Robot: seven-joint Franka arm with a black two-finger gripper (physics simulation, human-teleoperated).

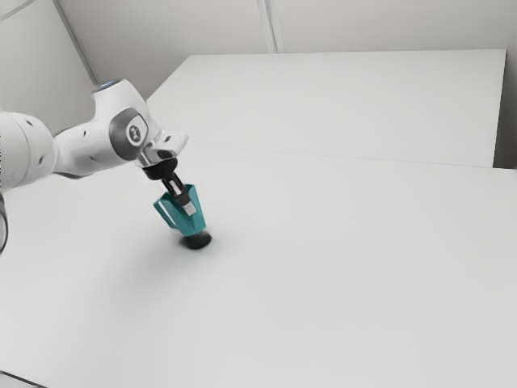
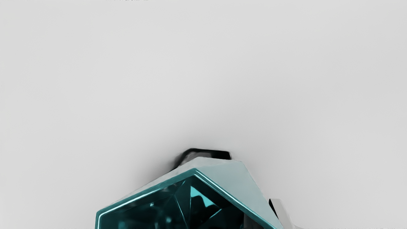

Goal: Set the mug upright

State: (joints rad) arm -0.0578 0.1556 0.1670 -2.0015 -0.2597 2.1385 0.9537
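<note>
Has claw (image 1: 187, 207) clamped on tilted mug (image 1: 194, 225), mouth upward; risks toppling it onto counter (image 1: 323, 275) by letting go before levelling.

We see a plain indoor room, rather like a lab or test space, though we cannot tell its kind for certain. A white robot arm (image 1: 117, 133) reaches over a broad, smooth white table (image 1: 347, 267). Beyond it we find another flat white surface (image 1: 347, 97), pale grey walls (image 1: 170, 24) and a light vertical strip (image 1: 271, 24).
</note>
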